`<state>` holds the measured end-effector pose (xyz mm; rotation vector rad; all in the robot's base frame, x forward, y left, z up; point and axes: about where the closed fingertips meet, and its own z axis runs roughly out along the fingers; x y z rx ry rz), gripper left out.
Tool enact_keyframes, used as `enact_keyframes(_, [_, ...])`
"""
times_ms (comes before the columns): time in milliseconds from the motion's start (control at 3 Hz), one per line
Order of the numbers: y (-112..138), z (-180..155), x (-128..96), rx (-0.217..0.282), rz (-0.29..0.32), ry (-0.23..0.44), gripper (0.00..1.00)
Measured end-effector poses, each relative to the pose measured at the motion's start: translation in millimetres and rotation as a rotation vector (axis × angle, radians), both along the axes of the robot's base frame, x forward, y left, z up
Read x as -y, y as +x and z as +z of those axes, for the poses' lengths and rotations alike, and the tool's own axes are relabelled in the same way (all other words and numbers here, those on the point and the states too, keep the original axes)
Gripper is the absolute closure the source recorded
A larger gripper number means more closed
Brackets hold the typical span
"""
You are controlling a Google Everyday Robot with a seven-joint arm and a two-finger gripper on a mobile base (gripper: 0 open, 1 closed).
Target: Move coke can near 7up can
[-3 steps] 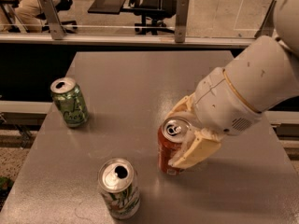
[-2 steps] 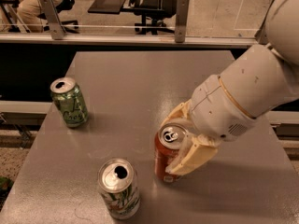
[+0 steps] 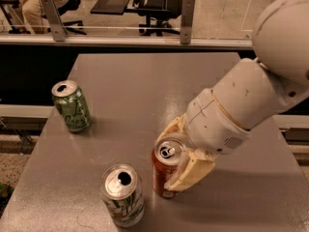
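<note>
The coke can (image 3: 162, 170), orange-red with a silver top, stands upright near the front of the grey table (image 3: 145, 91). My gripper (image 3: 178, 153) comes in from the right and its cream fingers (image 3: 193, 174) are opening around the coke can. The 7up can (image 3: 122, 195), white with green streaks and a silver top, stands upright just left of and slightly in front of the coke can, with a small gap between them.
An all-green can (image 3: 71, 105) stands upright at the table's left side. My white arm (image 3: 256, 91) covers the table's right part. A rail and office chairs (image 3: 159, 4) lie beyond the far edge.
My gripper has carried the coke can leftward and toward the front, closer to the 7up can. The two other cans have not moved.
</note>
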<state>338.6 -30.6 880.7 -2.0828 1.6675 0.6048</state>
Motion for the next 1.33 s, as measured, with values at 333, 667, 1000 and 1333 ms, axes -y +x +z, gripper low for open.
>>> enact_keyframes(333, [-0.2,3.7,-0.4,0.002,0.001,-0.001,0.28])
enact_keyframes(667, [-0.9,5.0,-1.3,0.006,0.001,-0.003,0.05])
enact_keyframes(1000, [-1.4,5.9,-2.0,0.01,0.002,-0.004,0.0])
enact_keyframes(1333, [-1.4,6.0,-2.0,0.01,0.002,-0.004,0.0])
